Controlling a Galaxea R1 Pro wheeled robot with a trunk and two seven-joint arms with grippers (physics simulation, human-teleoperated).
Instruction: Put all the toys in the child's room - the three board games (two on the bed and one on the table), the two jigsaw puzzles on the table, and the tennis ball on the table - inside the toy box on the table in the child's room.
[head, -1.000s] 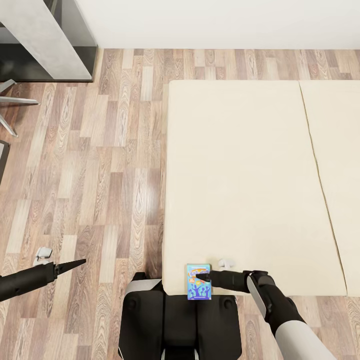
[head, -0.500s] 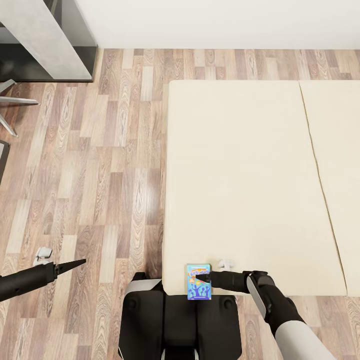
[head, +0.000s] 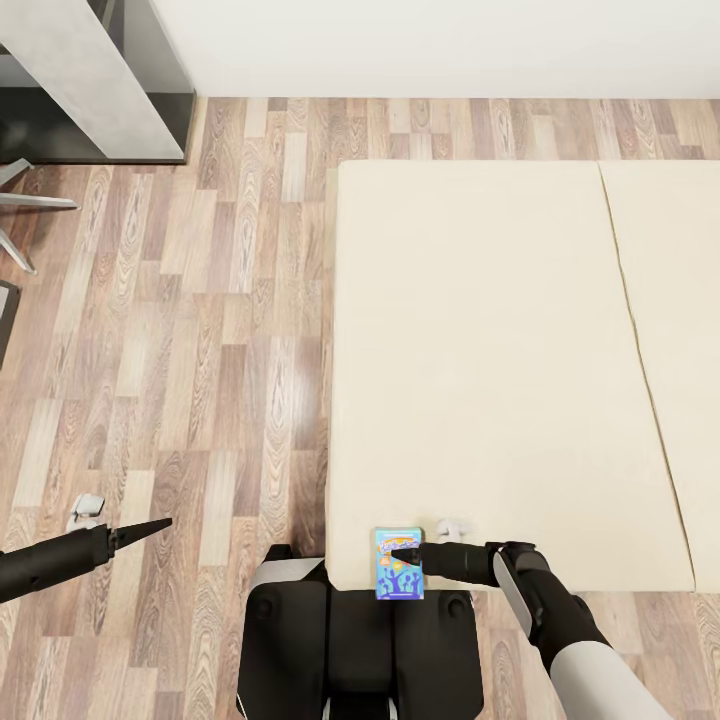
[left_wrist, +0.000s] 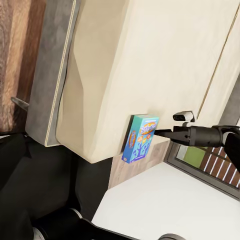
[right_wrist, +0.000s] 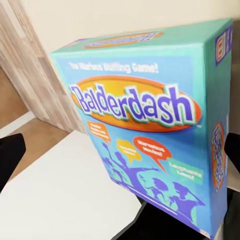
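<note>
A small blue board game with purple lettering lies at the near edge of the beige bed, hanging slightly over it. My right gripper reaches in from the right, its tip over the box's top. In the right wrist view the box sits between my dark fingertips, which stand wide apart at the frame's sides, open. The left wrist view shows the same box with the right gripper at its edge. My left gripper hovers over the wood floor to the left, holding nothing. The toy box is out of view.
A corner of the pale grey table stands at the far left against the white wall, with chair legs beside it. Wood-plank floor runs between it and the bed. My dark base stands against the bed's near edge.
The blue box has shifted a hair to the right at the bed's edge. Both arms look the same as before.
</note>
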